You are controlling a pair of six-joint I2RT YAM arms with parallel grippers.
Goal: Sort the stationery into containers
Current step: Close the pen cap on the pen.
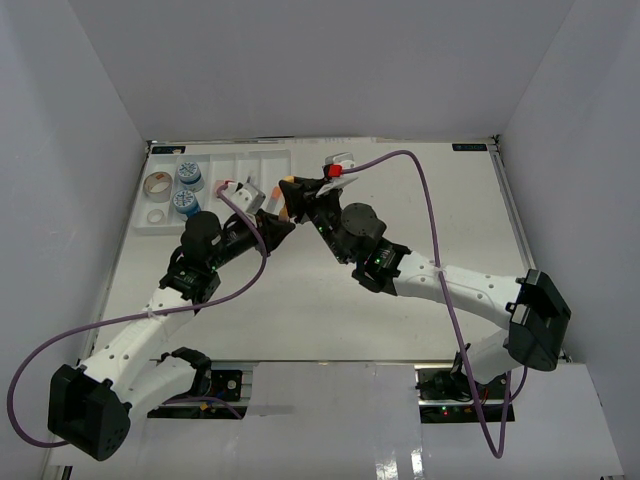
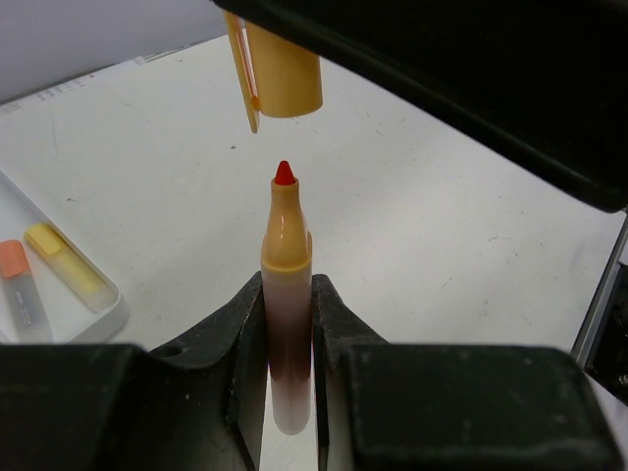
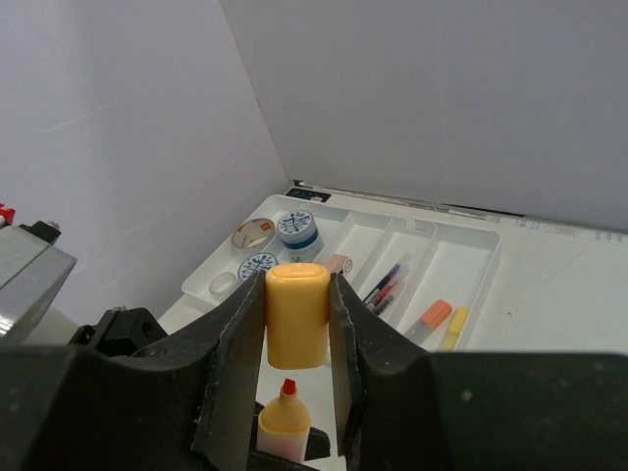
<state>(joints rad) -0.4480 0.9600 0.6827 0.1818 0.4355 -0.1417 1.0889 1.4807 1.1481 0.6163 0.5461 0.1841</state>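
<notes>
Tips of my left pincer (image 1: 272, 212) and right pincer (image 1: 303, 192) nearly meet in the overhead view, above the surface (image 1: 420, 210). They are by the right edge of the white tray (image 1: 250, 158). Left of both pincers, two blue-and-white tubs (image 1: 188, 174) and tape rolls (image 1: 157, 184) sit in the tray.

From the left wrist, I see the left pincer pinching an orange-yellow marker (image 2: 287, 255) by its pale barrel, upright, with its red tip bare. A yellow cap (image 2: 285, 74) hangs just above that tip, not touching it.

From the right wrist, the right pincer grips the cap between its fingers, directly over the marker. Beyond the pincer, the tray holds pens (image 3: 385, 287), with an orange highlighter (image 3: 432, 316) and a yellow highlighter (image 3: 454, 324) side by side. The blue print on the tub lids is too small for me to read.
</notes>
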